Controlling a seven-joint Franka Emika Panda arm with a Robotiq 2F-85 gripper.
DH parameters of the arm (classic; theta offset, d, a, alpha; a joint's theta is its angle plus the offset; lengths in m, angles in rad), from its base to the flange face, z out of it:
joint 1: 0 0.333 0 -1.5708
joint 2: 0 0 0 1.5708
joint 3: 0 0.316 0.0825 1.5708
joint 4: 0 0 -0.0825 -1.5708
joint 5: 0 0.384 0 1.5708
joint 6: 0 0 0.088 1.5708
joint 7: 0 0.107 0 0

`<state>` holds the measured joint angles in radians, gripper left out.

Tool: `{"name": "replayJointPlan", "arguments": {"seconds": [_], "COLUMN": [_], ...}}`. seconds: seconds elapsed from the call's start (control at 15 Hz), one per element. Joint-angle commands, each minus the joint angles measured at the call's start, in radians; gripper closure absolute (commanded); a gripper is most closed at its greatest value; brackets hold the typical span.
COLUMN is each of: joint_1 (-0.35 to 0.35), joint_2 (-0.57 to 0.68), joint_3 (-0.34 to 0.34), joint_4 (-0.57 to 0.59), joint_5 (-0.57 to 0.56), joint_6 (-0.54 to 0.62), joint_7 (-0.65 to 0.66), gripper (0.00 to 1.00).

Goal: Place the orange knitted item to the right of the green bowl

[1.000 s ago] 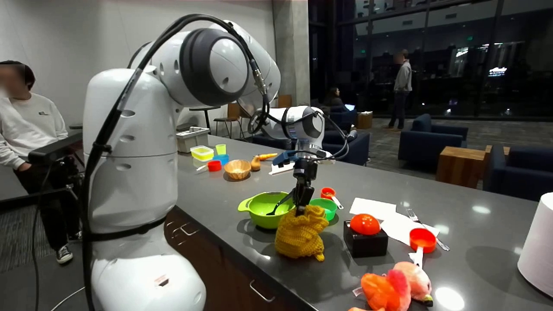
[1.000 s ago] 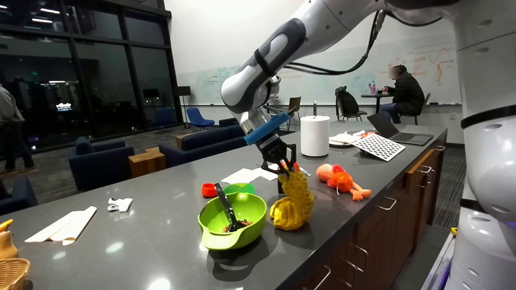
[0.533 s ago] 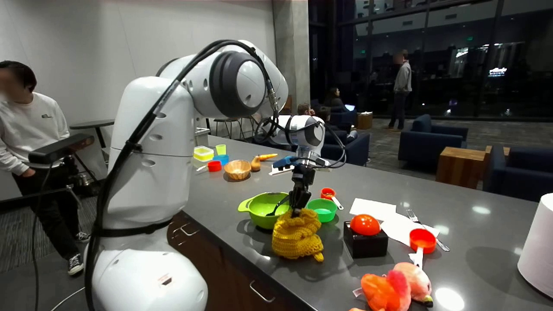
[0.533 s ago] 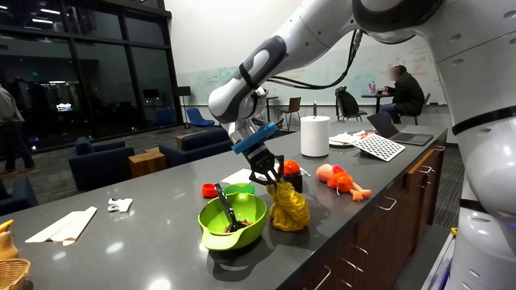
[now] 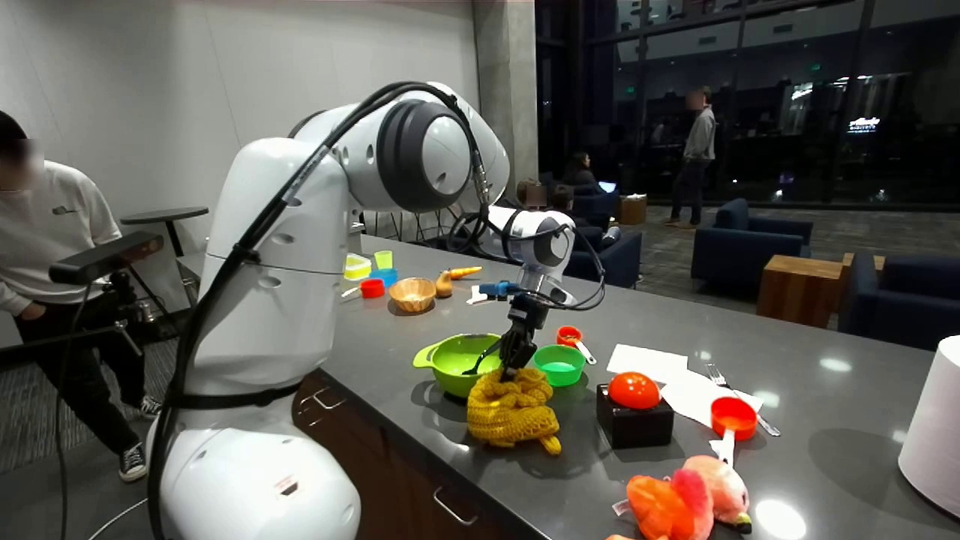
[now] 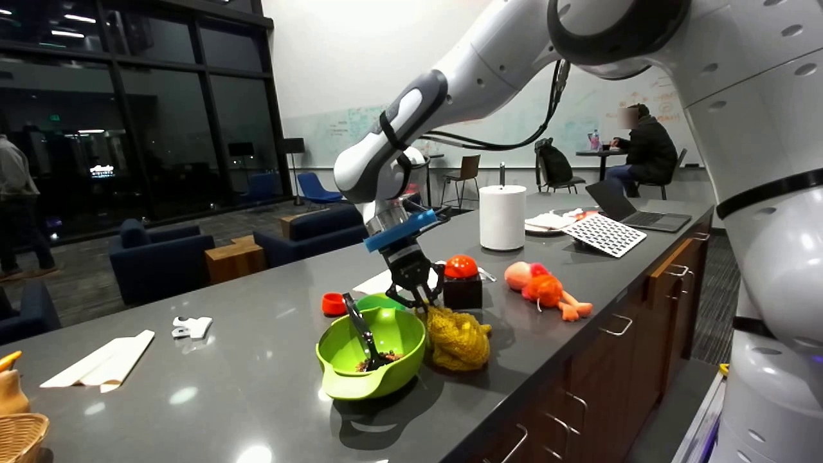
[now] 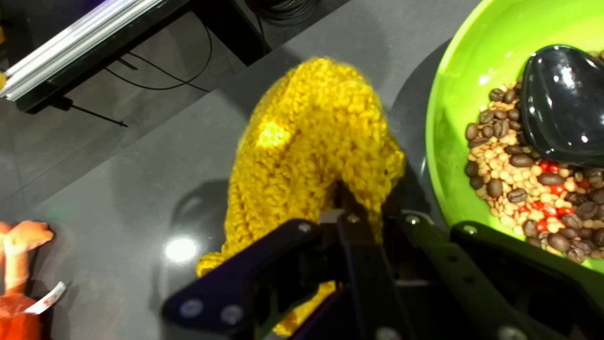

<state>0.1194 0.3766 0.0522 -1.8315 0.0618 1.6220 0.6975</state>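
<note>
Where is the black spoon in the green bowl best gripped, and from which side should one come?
I would grip the black spoon near the upper end of its handle, coming from above, on the side away from the yellow knitted item. The handle leans up above the rim of the green bowl, while the head lies low among brown beans.

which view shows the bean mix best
The wrist view: it shows the bean mix closely, dark, pale and red pieces distinct. In an exterior view, a small patch shows beside the black spoon; in an exterior view, the green bowl shows but no mix is discernible.
</note>
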Motion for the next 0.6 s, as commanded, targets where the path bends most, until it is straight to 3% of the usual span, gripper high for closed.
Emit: {"name": "replayJointPlan", "arguments": {"seconds": [0.0, 0.53], "joint_1": [-0.005, -0.023], "joint_2": [-0.020, -0.070], "joint_3": [-0.023, -0.066], "joint_4": [-0.059, -0.188], "joint_5": [0.067, 0.118], "joint_6": [0.085, 0.225], "joint_7": [0.004, 0.045], "gripper": [0.98, 0.98]}}
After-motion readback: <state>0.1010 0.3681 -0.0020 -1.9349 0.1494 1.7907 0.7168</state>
